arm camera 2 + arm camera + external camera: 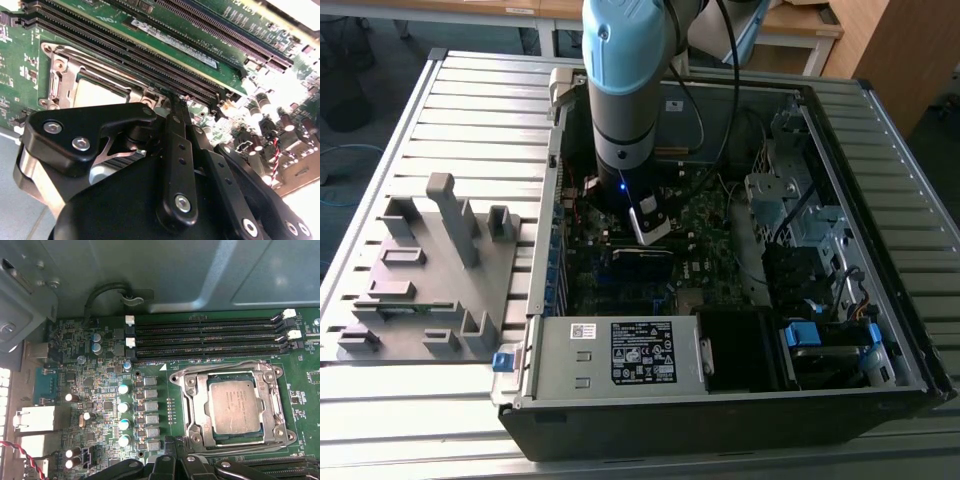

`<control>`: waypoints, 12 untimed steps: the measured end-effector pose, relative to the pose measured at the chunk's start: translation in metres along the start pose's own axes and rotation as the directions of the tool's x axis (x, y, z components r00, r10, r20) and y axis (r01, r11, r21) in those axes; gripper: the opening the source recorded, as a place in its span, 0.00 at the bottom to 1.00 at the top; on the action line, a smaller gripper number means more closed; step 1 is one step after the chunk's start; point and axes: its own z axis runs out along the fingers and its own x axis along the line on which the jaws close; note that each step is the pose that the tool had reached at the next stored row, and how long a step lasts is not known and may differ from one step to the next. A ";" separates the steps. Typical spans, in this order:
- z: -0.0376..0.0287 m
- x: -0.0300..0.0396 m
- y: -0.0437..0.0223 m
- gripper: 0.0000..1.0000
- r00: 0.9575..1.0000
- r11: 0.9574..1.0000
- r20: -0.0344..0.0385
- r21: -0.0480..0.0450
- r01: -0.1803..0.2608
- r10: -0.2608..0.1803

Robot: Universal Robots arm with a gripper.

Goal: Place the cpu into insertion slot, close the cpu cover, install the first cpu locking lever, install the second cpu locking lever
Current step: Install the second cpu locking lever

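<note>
While our arm reaches down into the open computer case point(910, 380) in the exterior view, we see in the first wrist view the cpu point(233, 406) seated in the insertion slot point(192, 412), with the cpu cover point(260, 372) lying closed as a frame around it. Our gripper point(174, 97) hovers just beside the slot, near the black memory slots point(205, 337), fingers drawn narrow together and holding nothing.
</note>
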 end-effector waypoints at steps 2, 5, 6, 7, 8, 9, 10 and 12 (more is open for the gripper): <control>-0.0001 0.0000 0.0001 0.10 1.000 1.000 0.001 0.006 0.000 0.000; -0.0001 0.0000 0.0003 0.10 1.000 1.000 0.001 0.015 0.001 -0.001; -0.0002 0.0000 0.0005 0.10 1.000 1.000 0.001 0.016 0.001 -0.001; -0.0005 0.0000 0.0007 0.10 1.000 1.000 0.001 0.017 0.001 -0.001; -0.0009 0.0000 0.0009 0.10 1.000 1.000 0.001 0.018 0.001 -0.001; -0.0013 0.0000 0.0011 0.10 1.000 1.000 0.001 0.018 0.001 -0.001; -0.0019 0.0000 0.0012 0.10 1.000 1.000 0.001 0.017 0.001 -0.001; -0.0034 -0.0001 0.0018 0.10 1.000 1.000 0.002 0.017 0.001 -0.001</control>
